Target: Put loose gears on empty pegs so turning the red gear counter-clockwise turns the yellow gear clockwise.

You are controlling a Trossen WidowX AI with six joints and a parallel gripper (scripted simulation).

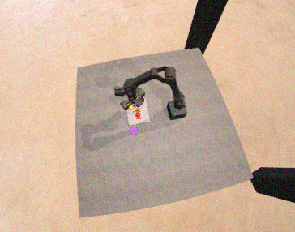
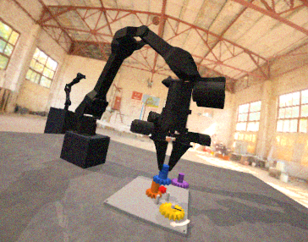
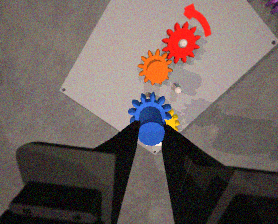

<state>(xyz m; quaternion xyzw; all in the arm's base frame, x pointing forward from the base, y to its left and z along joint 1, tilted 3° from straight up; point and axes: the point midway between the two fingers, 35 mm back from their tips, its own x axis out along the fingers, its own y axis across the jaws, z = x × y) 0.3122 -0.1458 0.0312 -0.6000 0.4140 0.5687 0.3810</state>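
My gripper (image 2: pixel 164 168) (image 3: pixel 150 127) is shut on the handle of the blue gear (image 2: pixel 162 180) (image 3: pixel 151 104), holding it upright above the grey board (image 1: pixel 145 118) (image 2: pixel 129 198) (image 3: pixel 100 75). The orange gear (image 1: pixel 138 110) (image 2: pixel 153 193) (image 3: pixel 155 70) sits on the board beside the red gear (image 1: pixel 138 115) (image 2: pixel 162 189) (image 3: pixel 175 46), their teeth meeting in the wrist view. The yellow gear (image 2: pixel 170 211) (image 3: pixel 173 121) is partly hidden behind the blue gear in the wrist view. A bare peg (image 3: pixel 178 90) shows between orange and yellow. Another peg (image 3: pixel 148 95) is partly hidden by the blue gear's teeth.
The purple gear (image 1: pixel 134 131) (image 2: pixel 180 184) (image 3: pixel 271 3) stands on the table off the board, beyond the red gear's end. The red arrow (image 3: pixel 202 21) lies beside the red gear, the white arrow (image 2: pixel 179 223) beside the yellow. The arm's dark base (image 1: pixel 177 110) (image 2: pixel 84 149) stands to one side.
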